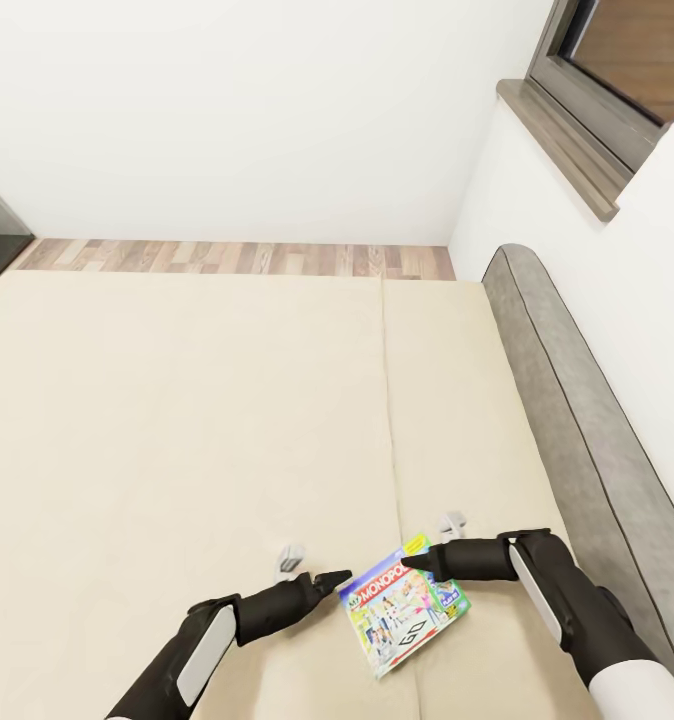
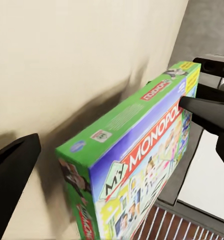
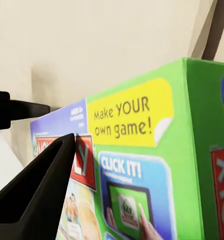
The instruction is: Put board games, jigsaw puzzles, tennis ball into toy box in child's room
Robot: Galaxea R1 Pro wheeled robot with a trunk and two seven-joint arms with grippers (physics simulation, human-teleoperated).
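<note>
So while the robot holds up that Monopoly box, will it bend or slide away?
The Monopoly box looks stiff, with crisp straight edges, so it probably won't bend. Its printed faces look glossy, so it may slip between the right gripper and left gripper unless squeezed evenly.

The board game [image 1: 404, 605] held above the bed [image 1: 177, 420] in the right gripper carries the word "MONOPOLY" in white letters on a red band across its lid, and the left wrist view shows "My" in green script in front of that word, with the same red logo printed smaller on the green side edge. In the right wrist view a yellow sticker-shaped patch on the lid reads "Make YOUR own game!", a blue panel beneath it reads "CLICK IT!", and small white print at the lid's corner begins "AGES 8+", the rest too small to read.
</note>
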